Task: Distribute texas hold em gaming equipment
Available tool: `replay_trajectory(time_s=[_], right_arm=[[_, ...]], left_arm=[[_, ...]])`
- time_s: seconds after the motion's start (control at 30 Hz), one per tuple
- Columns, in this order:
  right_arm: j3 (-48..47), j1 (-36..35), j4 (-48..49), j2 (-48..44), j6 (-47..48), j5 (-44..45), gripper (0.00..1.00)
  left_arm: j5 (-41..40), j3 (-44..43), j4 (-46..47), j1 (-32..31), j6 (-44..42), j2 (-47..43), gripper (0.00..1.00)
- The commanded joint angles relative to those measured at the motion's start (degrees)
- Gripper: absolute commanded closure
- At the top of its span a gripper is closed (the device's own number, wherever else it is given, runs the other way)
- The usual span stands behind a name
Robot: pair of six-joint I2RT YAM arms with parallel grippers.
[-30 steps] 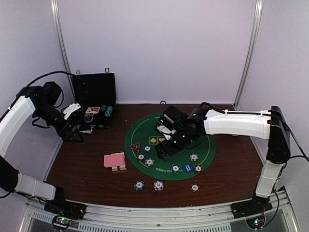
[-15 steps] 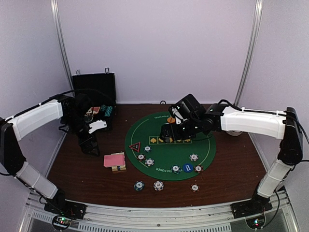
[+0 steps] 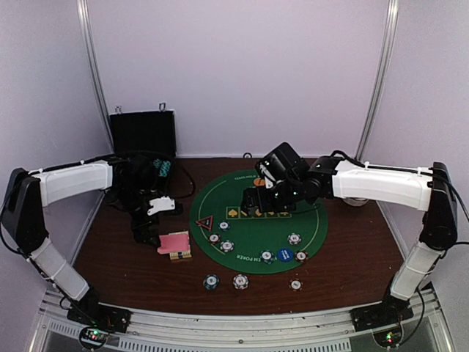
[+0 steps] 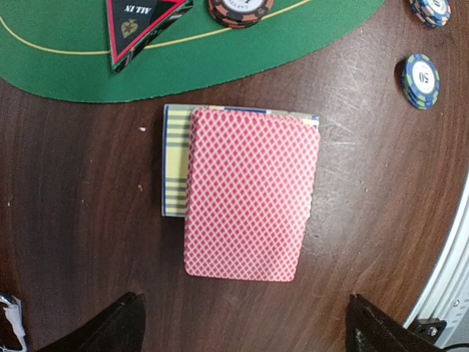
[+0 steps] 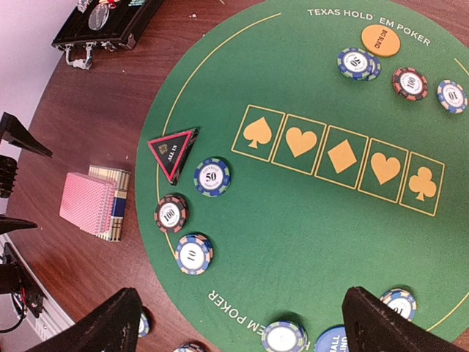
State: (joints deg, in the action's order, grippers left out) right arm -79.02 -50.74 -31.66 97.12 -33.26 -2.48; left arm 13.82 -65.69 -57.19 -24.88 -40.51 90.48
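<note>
1. The pink-backed cards [image 4: 251, 194] lie stacked at the centre of my left wrist view, partly over a striped box [image 4: 173, 161]. Both rest on the brown surface [image 4: 73, 220], just below the green mat [image 4: 220, 66].
2. In my right wrist view the triangle marker [image 5: 174, 152] sits at the mat's left edge with chips [image 5: 212, 177] just beside it. The orange disc [image 5: 380, 39] is at upper right.
3. My left claw [image 4: 249, 330] hangs over the cards, spread wide, holding nothing.
4. My right claw [image 5: 245, 323] hovers above the mat, also spread and empty.
</note>
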Motion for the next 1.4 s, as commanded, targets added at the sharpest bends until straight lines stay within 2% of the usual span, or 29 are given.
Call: replay_trajectory(time_s=[0.0, 0.4, 1.37], right_arm=[[0.08, -0.88, -0.01, -0.99, -0.03, 2.22, 0.0], [0.14, -1.77, -0.15, -1.23, 1.39, 2.22, 0.01], [1.42, -2.35, -1.82, -2.91, 2.1, 2.22, 0.01]], left_arm=[[-0.96, 1.68, 3.85, -1.27, -3.77, 0.61, 0.02], [-2.76, -0.02, 4.18, -2.05, -4.51, 5.11, 0.02], [-4.21, -1.1, 5.24, -3.58, -2.35, 9.66, 0.02]])
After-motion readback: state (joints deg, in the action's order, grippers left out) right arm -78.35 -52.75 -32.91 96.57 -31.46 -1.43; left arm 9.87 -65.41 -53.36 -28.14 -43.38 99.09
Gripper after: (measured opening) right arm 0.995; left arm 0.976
